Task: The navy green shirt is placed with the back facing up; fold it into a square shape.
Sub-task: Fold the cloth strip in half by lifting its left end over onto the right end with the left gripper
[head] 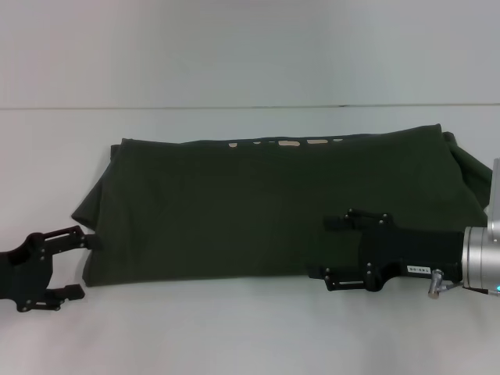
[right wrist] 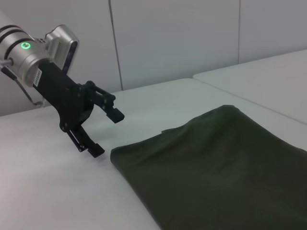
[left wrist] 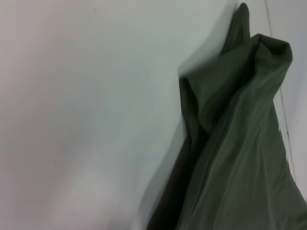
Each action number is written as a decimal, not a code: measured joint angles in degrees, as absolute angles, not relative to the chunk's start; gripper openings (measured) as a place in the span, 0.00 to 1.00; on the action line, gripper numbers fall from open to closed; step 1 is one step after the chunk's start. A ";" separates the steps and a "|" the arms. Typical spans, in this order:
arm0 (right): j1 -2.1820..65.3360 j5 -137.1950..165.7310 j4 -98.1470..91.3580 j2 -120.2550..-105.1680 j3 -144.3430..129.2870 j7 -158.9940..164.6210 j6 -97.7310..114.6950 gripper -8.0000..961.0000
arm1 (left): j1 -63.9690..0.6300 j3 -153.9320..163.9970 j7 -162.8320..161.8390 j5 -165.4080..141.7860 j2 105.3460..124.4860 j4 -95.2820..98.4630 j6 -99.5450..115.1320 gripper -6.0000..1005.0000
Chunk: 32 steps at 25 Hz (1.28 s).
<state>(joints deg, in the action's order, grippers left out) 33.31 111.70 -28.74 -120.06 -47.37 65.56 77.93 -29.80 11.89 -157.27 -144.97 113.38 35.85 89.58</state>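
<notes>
I see the shirt (head: 266,207) lying on the white table (head: 234,336) as a wide band, folded lengthwise, with cream lettering peeking along its far edge. My left gripper (head: 69,266) sits at the shirt's left end, fingers spread and empty, one tip just touching the hem. My right gripper (head: 336,248) hovers over the near edge toward the right, also spread and holding nothing.

The risk I judge greatest: pinching only the top layer, so the fold drags apart. The left end is rumpled and stands up in folds, which could catch a finger or fold in crooked. Nothing else lies on the table; only the seam behind.
</notes>
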 joint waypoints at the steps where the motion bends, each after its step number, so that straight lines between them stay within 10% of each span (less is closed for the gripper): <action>1: 33.31 111.70 -28.74 -120.06 -47.38 65.56 77.93 0.97 | -29.84 11.98 -157.31 -144.96 113.38 35.57 89.10 0.94; 32: 33.70 111.71 -28.73 -120.14 -47.78 65.68 77.87 0.97 | -30.10 12.31 -157.24 -145.20 113.43 33.90 84.38 0.94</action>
<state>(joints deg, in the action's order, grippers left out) 33.70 111.71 -28.73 -120.14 -47.78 65.69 77.87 -30.10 12.31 -157.24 -145.20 113.43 33.90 84.38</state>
